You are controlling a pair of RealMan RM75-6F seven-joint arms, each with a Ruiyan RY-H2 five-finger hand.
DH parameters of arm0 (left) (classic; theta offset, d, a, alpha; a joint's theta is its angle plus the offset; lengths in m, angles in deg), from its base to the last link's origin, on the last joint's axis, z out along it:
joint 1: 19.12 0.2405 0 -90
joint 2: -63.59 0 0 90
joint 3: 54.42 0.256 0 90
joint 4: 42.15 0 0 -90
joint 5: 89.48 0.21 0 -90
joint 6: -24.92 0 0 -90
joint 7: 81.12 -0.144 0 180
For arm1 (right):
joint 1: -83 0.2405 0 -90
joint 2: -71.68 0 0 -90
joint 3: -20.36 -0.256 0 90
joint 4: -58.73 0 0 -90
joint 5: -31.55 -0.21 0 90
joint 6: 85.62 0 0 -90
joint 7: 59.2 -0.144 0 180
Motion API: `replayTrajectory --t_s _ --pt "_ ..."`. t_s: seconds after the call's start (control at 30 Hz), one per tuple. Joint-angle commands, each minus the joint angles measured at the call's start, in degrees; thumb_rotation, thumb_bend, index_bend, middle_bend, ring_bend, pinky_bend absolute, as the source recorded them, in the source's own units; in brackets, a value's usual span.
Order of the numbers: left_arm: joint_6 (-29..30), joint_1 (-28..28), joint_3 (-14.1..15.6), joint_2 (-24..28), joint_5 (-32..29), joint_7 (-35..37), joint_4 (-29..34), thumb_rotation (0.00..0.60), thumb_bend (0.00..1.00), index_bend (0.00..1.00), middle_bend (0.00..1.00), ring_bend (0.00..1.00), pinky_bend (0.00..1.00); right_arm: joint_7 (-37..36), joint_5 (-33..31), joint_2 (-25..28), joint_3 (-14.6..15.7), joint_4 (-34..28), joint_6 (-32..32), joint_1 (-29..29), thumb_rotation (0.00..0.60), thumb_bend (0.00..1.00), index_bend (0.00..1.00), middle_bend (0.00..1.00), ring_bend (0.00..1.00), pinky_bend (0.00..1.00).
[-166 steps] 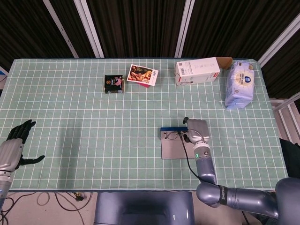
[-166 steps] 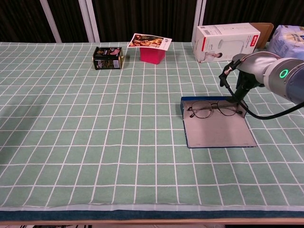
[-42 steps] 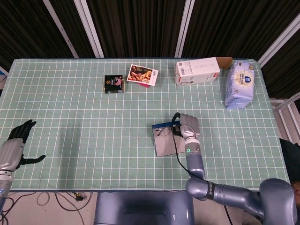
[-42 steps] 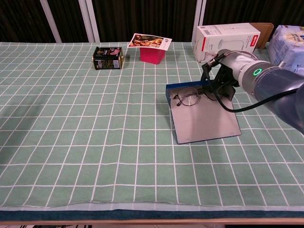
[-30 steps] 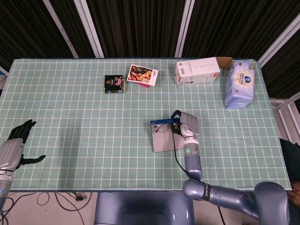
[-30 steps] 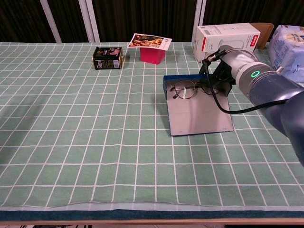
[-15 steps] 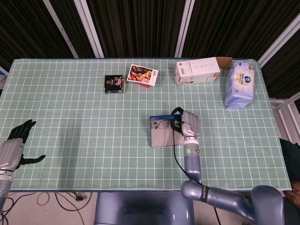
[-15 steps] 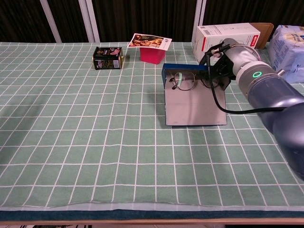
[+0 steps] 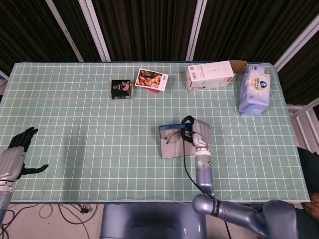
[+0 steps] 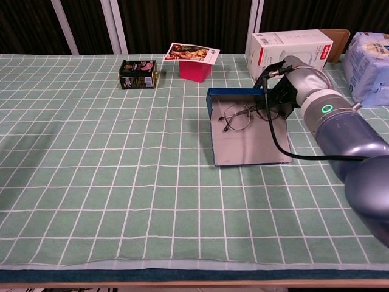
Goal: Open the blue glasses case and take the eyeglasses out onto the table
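Observation:
The blue glasses case is open, its far side raised off the green checked cloth, its grey lining facing up, right of the table's middle; in the head view the case sits just left of my right hand. The thin-rimmed eyeglasses are tilted over the far part of the case, and my right hand grips the case's far wall. From above, the eyeglasses show to the left of my right hand. My left hand rests open by the table's near left edge, far from the case.
Along the far side stand a black tin, a pink box topped by a photo card, a white carton and a pale blue tissue pack. Dark curtains close off the back.
My right hand has carried the case and eyeglasses left and away from me over the past seconds. In the last half second the eyeglasses came off the case's back wall. The left hand stayed still.

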Motion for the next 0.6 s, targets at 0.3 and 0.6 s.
replayTrajectory --t_s 0.3,0.6 --pt "-0.1 0.0 0.0 0.0 0.0 0.0 0.0 0.600 0.00 0.00 0.00 0.00 0.00 -2.3 3.5 -2.6 0.0 4.1 -0.1 -0.9 0.600 0.51 0.54 1.00 1.00 1.00" --pt "0.0 0.0 0.0 0.1 0.0 0.0 0.1 0.600 0.00 0.00 0.00 0.00 0.00 -1.5 3.5 -2.9 -1.6 5.0 -1.2 -0.9 0.600 0.51 0.54 1.00 1.00 1.00"
